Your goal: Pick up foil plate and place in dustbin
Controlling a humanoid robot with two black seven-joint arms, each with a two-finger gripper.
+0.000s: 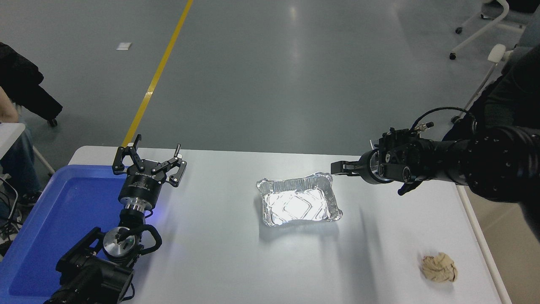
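The foil plate (297,204), a shiny silver tray with crinkled walls, lies upright in the middle of the white table (219,261). My right arm reaches in level from the right edge. Its gripper (336,168) hovers just off the plate's far right corner, seen side-on, not holding anything that I can see. The beige dustbin (512,249) stands at the table's right end, and my right arm hides its far part. My left gripper (148,159) is parked at the lower left, open and empty.
A crumpled tan paper ball (439,267) lies near the front right, close to the dustbin. A shallow blue tray (55,219) fills the table's left end, beside my left arm. A person in dark clothes (19,90) sits at the far left.
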